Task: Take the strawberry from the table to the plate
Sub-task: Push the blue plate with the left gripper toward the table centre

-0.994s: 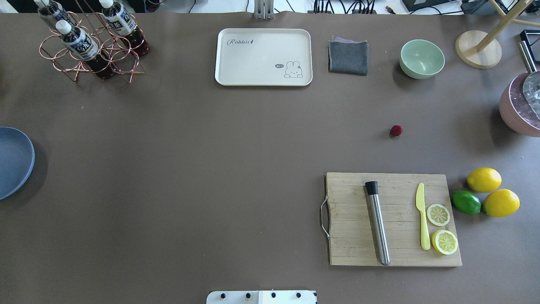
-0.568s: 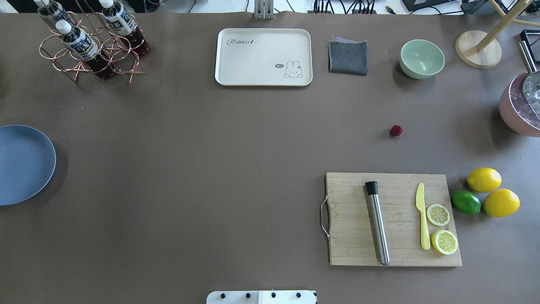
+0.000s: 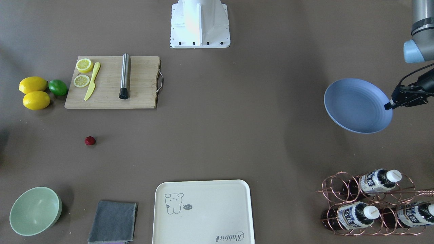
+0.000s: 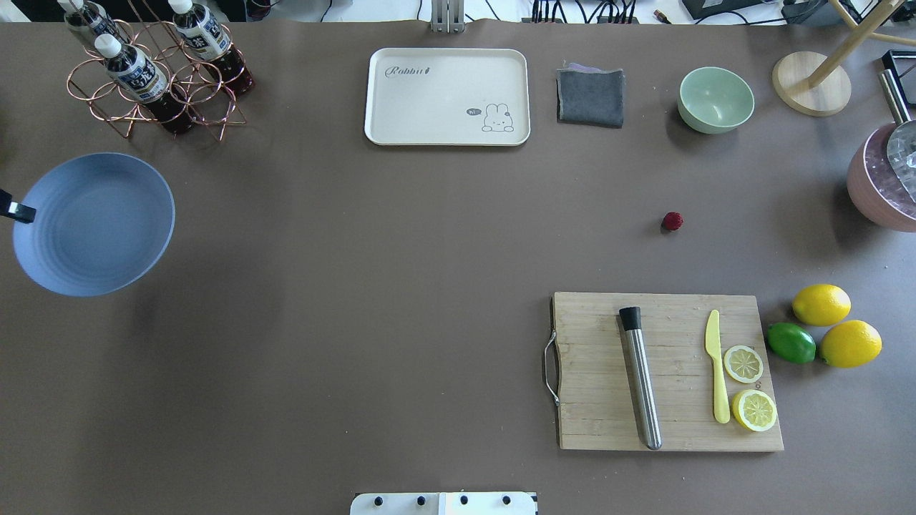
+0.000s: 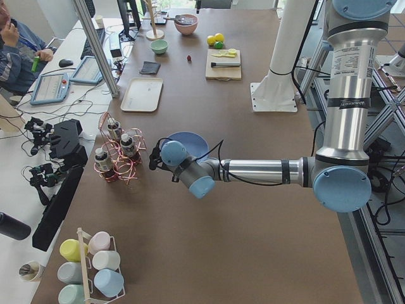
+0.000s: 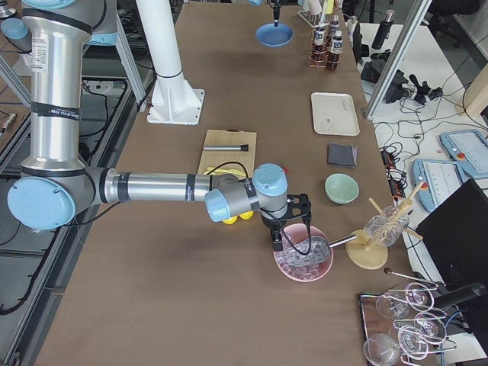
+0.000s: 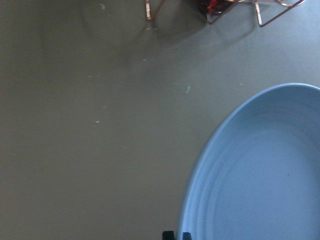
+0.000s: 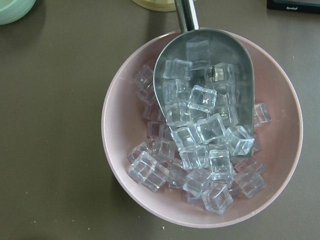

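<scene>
The strawberry [image 4: 672,221] sits by itself on the surface [image 4: 401,286], over on the robot's right half. It's between the pale green bowl [image 4: 715,99] on the far side and the wooden cutting board [image 4: 665,372] on the near side, touching neither, with bare brown all around it. The two lemons [image 4: 836,323] and the lime [image 4: 791,342] bunch up just off the board's right edge, well apart from the berry. The pink bowl of ice cubes [image 4: 869,186] hangs half off the right edge of the overhead view.

The middle is one long open stretch, running from the berry right across to the blue plate [image 4: 93,229]. The cream tray [image 4: 447,96] and the grey cloth [image 4: 590,96] line the far edge.

The plate is at the robot's far left, near the copper bottle rack [image 4: 157,79] but not touching it. It's up off the surface, and its shadow falls off to the side. The left pincer [image 3: 387,106] is clamped on the plate's outer rim, jaws pinched close with only the rim between them. In the left wrist view the fingertips [image 7: 169,235] poke in right at that rim.

The right pincer [image 6: 293,238] hangs over the ice bowl. It shows in the exterior right view, and it's wide open. Its wrist view is filled by ice and the metal scoop [image 8: 200,55].
</scene>
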